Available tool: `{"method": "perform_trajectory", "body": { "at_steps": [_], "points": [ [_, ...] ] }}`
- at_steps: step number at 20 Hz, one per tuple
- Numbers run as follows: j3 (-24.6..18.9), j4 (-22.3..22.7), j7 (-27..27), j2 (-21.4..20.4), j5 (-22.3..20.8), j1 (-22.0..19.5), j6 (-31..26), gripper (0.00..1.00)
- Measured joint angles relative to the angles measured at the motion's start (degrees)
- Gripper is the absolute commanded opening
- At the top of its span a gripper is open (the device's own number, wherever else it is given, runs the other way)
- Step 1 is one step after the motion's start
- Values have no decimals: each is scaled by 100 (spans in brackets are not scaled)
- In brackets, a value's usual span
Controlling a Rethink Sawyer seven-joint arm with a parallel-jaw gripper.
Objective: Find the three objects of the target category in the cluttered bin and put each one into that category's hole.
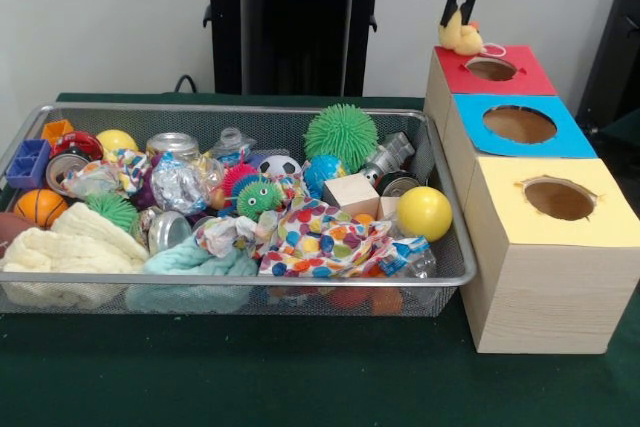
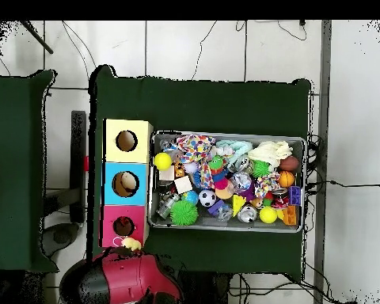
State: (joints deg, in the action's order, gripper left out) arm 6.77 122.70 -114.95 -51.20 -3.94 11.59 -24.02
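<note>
My gripper (image 1: pixel 461 17) hangs at the far right, shut on a yellow rubber duck (image 1: pixel 461 39). The duck is held just above the left rear edge of the red box top, beside the red hole (image 1: pixel 491 69). In the overhead view the duck (image 2: pixel 132 243) sits at the near edge of the red box (image 2: pixel 112 229), with the red arm head (image 2: pixel 122 277) right behind it. The blue hole (image 1: pixel 520 124) and the yellow hole (image 1: pixel 559 199) follow in a row toward the front. The mesh bin (image 1: pixel 455 277) lies left of the boxes, full of mixed clutter.
In the bin are a green spiky ball (image 1: pixel 341 135), a yellow ball (image 1: pixel 424 213), a wooden cube (image 1: pixel 350 193), a small soccer ball (image 1: pixel 279 165), several cans, a spotted cloth (image 1: pixel 320 237) and pale towels (image 1: pixel 70 247). Green cloth covers the table.
</note>
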Motion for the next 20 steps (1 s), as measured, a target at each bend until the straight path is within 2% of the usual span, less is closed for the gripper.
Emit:
{"method": "perform_trajectory", "body": {
  "at_steps": [9,20],
  "points": [
    [241,-84,0,164,311,174,-5,0],
    [323,-299,0,215,471,283,-102,0]
  ]
}}
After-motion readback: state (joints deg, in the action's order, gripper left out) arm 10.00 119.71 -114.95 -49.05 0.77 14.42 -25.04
